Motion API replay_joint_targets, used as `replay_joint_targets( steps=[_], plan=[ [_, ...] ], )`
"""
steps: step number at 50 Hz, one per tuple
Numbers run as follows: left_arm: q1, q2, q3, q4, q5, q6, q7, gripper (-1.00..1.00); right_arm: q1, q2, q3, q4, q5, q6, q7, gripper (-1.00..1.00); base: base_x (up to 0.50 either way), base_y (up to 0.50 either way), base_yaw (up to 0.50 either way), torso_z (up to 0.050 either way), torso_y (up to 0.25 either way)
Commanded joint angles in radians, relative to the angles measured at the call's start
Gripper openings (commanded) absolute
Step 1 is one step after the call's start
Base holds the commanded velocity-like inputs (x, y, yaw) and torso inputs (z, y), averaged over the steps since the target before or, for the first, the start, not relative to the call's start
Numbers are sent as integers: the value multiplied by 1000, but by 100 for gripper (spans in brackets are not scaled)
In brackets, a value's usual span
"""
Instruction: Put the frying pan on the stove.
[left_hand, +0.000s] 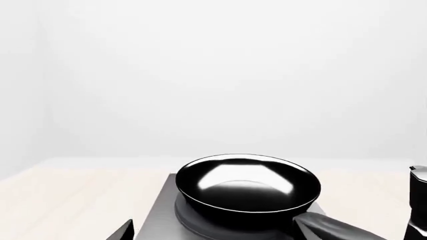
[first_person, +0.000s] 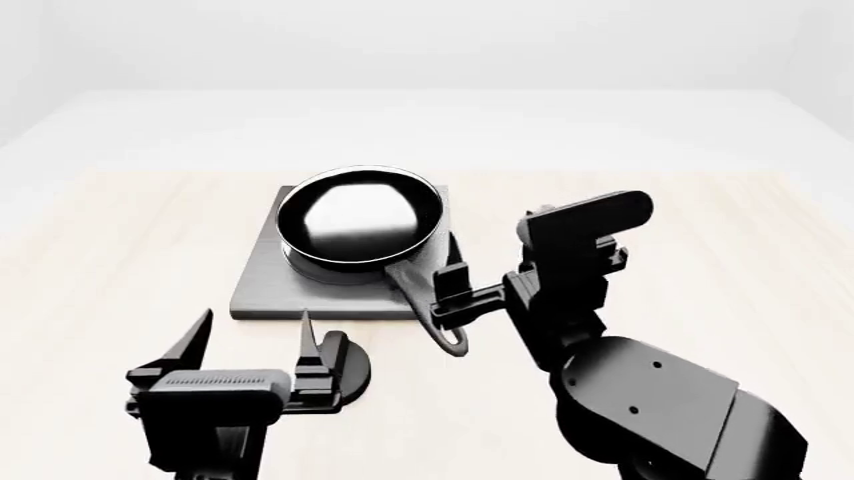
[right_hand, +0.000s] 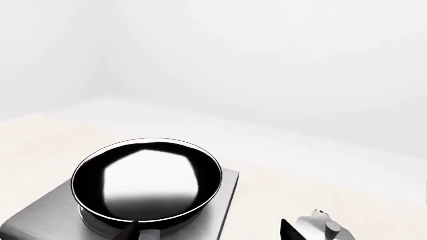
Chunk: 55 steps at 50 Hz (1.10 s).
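Tabletop (first_person: 107, 250) carries stove (first_person: 267, 285); frying pan (first_person: 358, 222) sits on its burner, handle (first_person: 430, 300) running back toward the robot; right claw (first_person: 447, 292) is right at the handle, nearer than the left, open, not gripping; left claw (first_person: 251, 345) spread wide, holding nothing; no readable markings.

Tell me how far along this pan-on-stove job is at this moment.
Done: the glossy black round frying pan sits on the flat square grey metal stove plate, over its burner. In hand: the right claw is at the pan's long handle; it is open, not gripping. The left claw is open and apart from the stove. Left: backing the arm away.
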Motion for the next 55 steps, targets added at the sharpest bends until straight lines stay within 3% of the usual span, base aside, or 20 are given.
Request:
replay_joint_targets(
  steps=[1, 55],
  plan=[
    [6, -13, 0, 45, -3, -16, -10, 100, -50, 36, 25, -96, 15, -17, 48, 100, 0, 0, 0, 0, 0],
    [42, -80, 7, 333, 27, -116, -91, 100, -79, 190, 173, -489, 207, 9, 261, 100, 0, 0, 0, 0, 0]
  ],
)
